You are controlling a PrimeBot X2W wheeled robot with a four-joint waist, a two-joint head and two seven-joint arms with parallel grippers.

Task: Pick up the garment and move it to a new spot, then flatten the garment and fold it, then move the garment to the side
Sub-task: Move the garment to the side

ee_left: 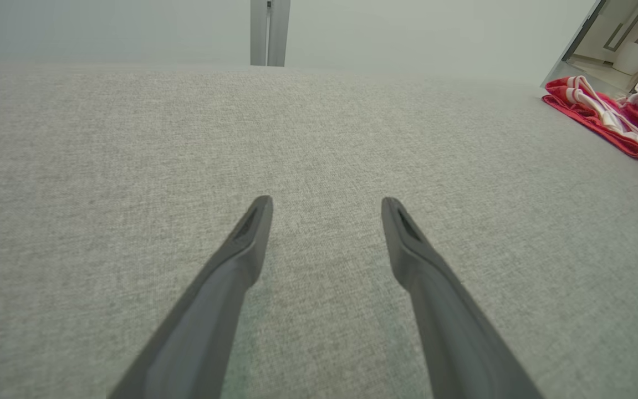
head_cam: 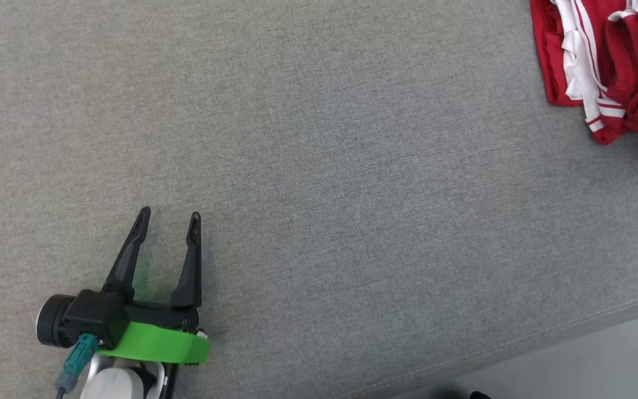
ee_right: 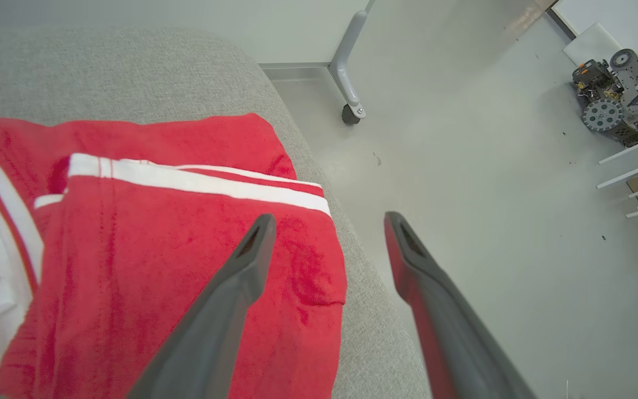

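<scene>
The garment (head_cam: pixel 601 61) is red with white stripes and lies bunched at the far right corner of the grey cushion (head_cam: pixel 319 166). My left gripper (head_cam: pixel 169 217) rests low over the cushion at the lower left, fingers spread, nothing between them. From the left wrist view the garment (ee_left: pixel 618 119) sits far off to the right, well apart from the left gripper (ee_left: pixel 327 205). My right gripper (ee_right: pixel 330 221) hangs open above the garment (ee_right: pixel 141 249) at the cushion's edge. One finger is over the red cloth, the other over the floor. Nothing is held.
The cushion's front seam (head_cam: pixel 573 327) runs diagonally at the lower right, with pale floor (head_cam: pixel 601 366) beyond it. In the right wrist view a wheeled frame leg (ee_right: pixel 352 72) stands on the floor, and a small wheeled machine (ee_right: pixel 612 100) sits at the far right.
</scene>
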